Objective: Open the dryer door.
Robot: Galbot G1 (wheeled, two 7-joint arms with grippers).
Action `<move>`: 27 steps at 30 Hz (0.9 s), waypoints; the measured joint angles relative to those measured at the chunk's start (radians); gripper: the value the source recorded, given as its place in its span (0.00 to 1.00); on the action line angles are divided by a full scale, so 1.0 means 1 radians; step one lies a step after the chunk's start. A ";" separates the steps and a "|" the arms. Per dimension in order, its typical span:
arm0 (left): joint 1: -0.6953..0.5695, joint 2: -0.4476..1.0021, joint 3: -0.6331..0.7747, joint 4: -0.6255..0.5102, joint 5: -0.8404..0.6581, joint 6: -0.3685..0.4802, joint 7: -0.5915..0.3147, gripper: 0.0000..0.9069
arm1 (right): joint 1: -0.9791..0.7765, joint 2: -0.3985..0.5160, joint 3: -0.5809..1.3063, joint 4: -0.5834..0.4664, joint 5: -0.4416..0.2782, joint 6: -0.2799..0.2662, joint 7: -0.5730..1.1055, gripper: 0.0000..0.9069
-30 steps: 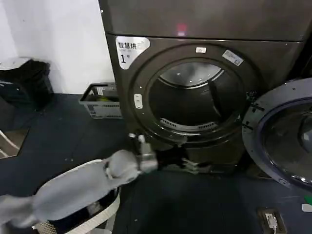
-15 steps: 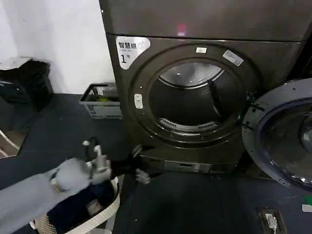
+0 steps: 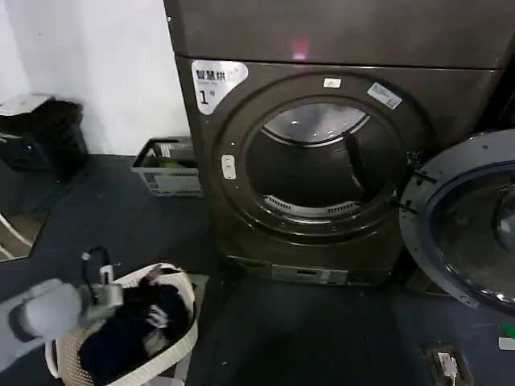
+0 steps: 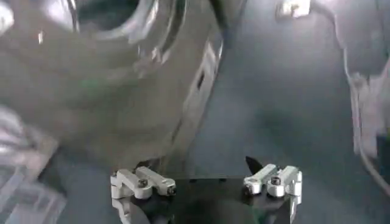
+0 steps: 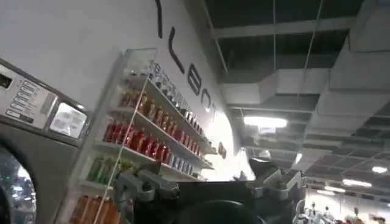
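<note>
One door (image 3: 467,225) stands swung fully open at the right of the dryer (image 3: 322,161), its grey inner side and chrome rim facing out, hinged just beside the round opening (image 3: 318,169). The drum inside is bare to view, and the white sticker marked "1" (image 3: 216,80) sits at the upper left of the front panel. The door's position matches that of a second ago.

What differs is the left arm: a second ago its tool was up near the dryer's lower front edge; half a second ago it had drawn back toward the basket; now the left tool (image 3: 100,277) sits low at the left of the head view, over the rim of the white laundry basket (image 3: 187,326), which holds dark clothes (image 3: 133,330). In the left wrist view the left tool (image 4: 207,185) has its fingers (image 4: 143,181) spread well apart, holding nothing, with the dryer's lower front and the dark floor (image 4: 286,91) beyond.

In the right wrist view the right tool (image 5: 210,182) points upward toward shelves of bottles (image 5: 146,140) and a ceiling; its fingers (image 5: 137,182) stand apart, empty.

A grey crate (image 3: 165,167) sits on the floor by the wall, left of the dryer.
</note>
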 joint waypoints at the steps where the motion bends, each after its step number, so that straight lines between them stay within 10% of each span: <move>1: 0.004 0.012 -0.006 0.004 0.005 0.008 0.007 1.00 | 0.002 -0.001 -0.003 -0.003 -0.002 0.002 0.000 1.00; 27: 0.031 0.196 0.048 0.063 0.239 0.094 0.189 1.00 | 0.009 0.007 -0.026 -0.015 -0.004 0.016 -0.011 1.00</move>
